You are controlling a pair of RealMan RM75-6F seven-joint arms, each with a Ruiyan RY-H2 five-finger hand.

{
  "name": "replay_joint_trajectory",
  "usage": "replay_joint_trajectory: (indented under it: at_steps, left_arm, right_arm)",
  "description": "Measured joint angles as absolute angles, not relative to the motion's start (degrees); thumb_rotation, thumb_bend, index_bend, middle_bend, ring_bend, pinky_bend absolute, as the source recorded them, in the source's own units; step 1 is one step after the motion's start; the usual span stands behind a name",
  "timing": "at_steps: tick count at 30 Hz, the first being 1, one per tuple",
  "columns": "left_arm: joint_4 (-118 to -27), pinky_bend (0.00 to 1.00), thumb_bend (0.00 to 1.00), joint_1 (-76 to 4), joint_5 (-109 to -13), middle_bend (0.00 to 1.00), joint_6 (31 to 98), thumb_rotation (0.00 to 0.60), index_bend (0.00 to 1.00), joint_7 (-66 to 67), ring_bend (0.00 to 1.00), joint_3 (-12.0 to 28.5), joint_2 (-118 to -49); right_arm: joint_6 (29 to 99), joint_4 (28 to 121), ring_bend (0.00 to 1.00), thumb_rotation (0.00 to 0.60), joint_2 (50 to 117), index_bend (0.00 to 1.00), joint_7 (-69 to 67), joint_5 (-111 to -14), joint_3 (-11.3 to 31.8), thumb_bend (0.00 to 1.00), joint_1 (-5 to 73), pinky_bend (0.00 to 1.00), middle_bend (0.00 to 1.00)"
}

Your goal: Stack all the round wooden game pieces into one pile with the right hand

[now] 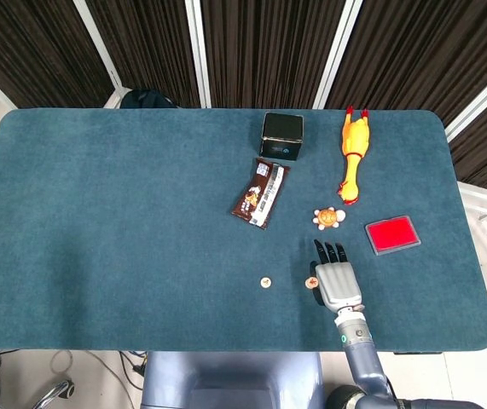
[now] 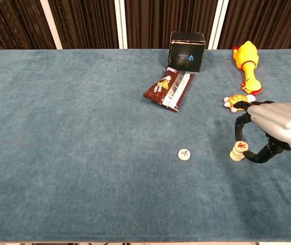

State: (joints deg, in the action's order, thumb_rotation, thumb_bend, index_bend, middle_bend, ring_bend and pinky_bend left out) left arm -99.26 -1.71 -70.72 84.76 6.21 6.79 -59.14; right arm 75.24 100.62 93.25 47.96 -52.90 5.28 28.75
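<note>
Blue felt table (image 1: 124, 221), dark curtains (image 1: 269, 43)

— Where is the right hand (image 1: 337, 280)?
— Low over the table at about five o'clock, forearm running back to six. Its fingers (image 2: 242, 122) curl down opposite the thumb, pinching a small stack of round pieces.
— The left?
— Unseen.
</note>
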Motion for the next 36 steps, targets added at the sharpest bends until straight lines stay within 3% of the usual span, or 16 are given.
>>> replay_joint_trajectory:
  at_steps: [36]
  left_arm:
    - [-99.39,0.04,0.19,-1.65,-70.78,0.0,84.9,0.6,0.13,5.87,0.0,6.89,-59.13]
  right_arm:
    - [76.19,103.91,0.0,0.6,93.11,0.43,49.31,-53.98,4.76,0.42,29.08,0.0,0.0]
